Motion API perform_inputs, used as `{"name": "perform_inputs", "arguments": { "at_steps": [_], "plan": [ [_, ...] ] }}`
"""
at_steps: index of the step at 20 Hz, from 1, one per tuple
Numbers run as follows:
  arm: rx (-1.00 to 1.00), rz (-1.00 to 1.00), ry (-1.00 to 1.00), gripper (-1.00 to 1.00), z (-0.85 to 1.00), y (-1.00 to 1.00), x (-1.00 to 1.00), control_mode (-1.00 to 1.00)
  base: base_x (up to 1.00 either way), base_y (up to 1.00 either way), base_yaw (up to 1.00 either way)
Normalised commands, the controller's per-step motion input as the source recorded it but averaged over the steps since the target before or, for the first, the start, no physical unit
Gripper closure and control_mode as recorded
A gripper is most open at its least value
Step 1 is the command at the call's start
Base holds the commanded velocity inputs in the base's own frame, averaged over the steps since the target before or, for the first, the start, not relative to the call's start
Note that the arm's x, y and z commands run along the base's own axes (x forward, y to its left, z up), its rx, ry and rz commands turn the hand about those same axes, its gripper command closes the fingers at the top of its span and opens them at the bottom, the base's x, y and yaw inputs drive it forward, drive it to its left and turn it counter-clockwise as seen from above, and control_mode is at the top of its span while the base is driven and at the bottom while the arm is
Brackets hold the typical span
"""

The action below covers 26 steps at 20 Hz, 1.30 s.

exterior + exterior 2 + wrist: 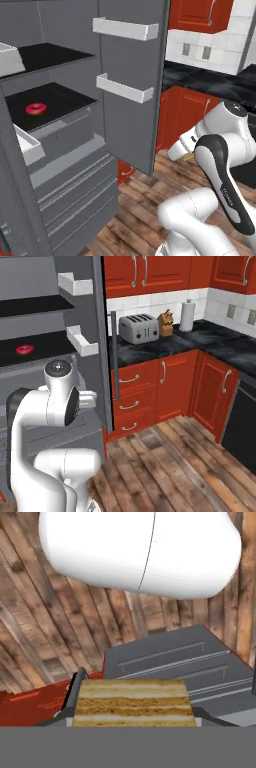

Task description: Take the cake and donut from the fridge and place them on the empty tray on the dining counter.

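The end effector [132, 714] pinches the cake [133, 703], a layered yellow-tan block that sits between the two dark finger tips at the bottom of the hand view, its striped face turned toward the camera. One dark finger [75, 687] shows pressed against the cake's left edge; the other shows at its right edge. Beyond the end effector, the hand view looks down on the wood plank floor [35, 642] and on the grey lower drawers of the fridge [170, 657], with a strip of red cabinet base to the left of the cake.

In the base views the arm is folded back, away from the open fridge [60, 165], and the end effector itself sticks out past the arm's own links. The donut [36, 108], with its pink icing, lies flat on a black shelf [65, 97] inside the fridge, well apart from the end effector. From the right base view the donut [24, 349] shows on the same shelf, beyond the arm. The fridge door [132, 75] stands open with two white bins [125, 28] on its inner face. On the black kitchen surface [165, 346] to the right of the fridge stand a toaster [139, 327], a knife block [165, 323] and a paper towel roll [187, 315].
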Motion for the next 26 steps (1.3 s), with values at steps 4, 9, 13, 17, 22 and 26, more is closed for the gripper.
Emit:
{"name": "perform_inputs", "arguments": {
  "at_steps": [4,9,13,17,22,26],
  "plan": [
    [0.00,0.00,0.00,1.00,0.00,0.00,0.00,1.00,-0.39,0.00,-0.54],
    [0.00,0.00,0.00,1.00,0.00,0.00,0.00,1.00,-0.38,0.00,-0.55],
    [0.00,0.00,0.00,1.00,0.00,0.00,0.00,1.00,-0.31,0.00,-0.52],
    [0.00,0.00,0.00,1.00,0.00,0.00,0.00,1.00,-0.14,0.00,-0.41],
    [0.00,0.00,0.00,1.00,0.00,0.00,0.00,1.00,-0.02,-0.12,-0.28],
    [0.00,0.00,0.00,1.00,0.00,0.00,0.00,1.00,0.00,-0.24,-0.28]
  ]
}}
